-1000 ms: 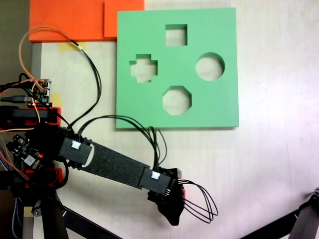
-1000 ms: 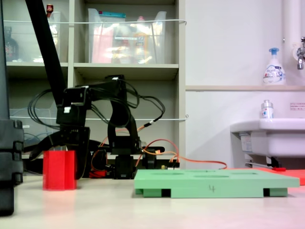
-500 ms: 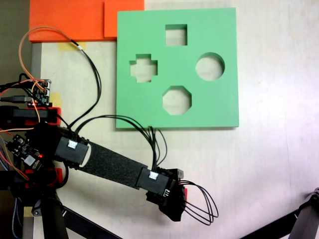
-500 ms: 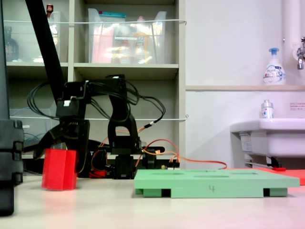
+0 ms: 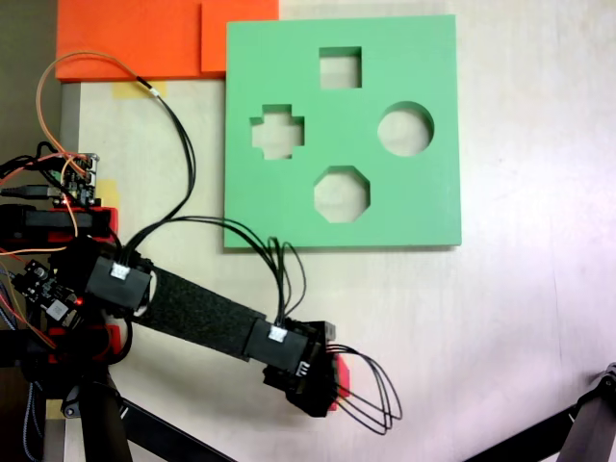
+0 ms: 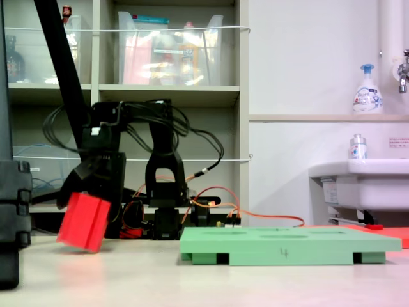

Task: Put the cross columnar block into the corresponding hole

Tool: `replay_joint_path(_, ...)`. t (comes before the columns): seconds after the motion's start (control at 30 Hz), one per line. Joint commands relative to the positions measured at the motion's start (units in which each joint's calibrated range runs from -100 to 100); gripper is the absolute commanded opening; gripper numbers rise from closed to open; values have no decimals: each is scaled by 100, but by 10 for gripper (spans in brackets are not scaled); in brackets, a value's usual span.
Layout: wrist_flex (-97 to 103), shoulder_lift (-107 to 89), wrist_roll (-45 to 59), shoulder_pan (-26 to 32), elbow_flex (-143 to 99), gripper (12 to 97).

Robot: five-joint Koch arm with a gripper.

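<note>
The pale bench is seen from above in a fixed view and from low at the side in another, and both fixed views are used here. The square green foam board is laid flat on it, at the upper middle of the top-down view and at the right of the side view. Four cutouts are shown in the board: a square one, a round one, an octagonal one, and the corresponding hole, plus-shaped and at the board's left side. An orange sheet is tucked at the top left corner, touching the board's edge. The black arm is stretched from its base at the left toward the lower middle, well apart from the board.

Now the end effector: it is clamped on the cross columnar block, black jaws pressed against the block's upper part. In the side view the red block is tilted, its top leaning right, its lower corner close to the bench; whether it touches cannot be told. From above, only a red sliver of it is seen beside the wrist. Thin black cables are looped out just right of it.
</note>
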State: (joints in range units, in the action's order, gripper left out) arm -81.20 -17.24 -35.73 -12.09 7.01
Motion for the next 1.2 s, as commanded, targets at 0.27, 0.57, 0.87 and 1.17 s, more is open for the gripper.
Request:
replay_joint_path(0.27, -1244, -1726, -117, 176, 187, 456)
replay_joint_path(0.57, -1417, -2341, -186, 254, 187, 456)
replay_joint_path(0.87, -1658, -2634, -259, 332, 436, 454)
replay_joint_path(1.17, -1860, -2969, -899, 967, 725, 453)
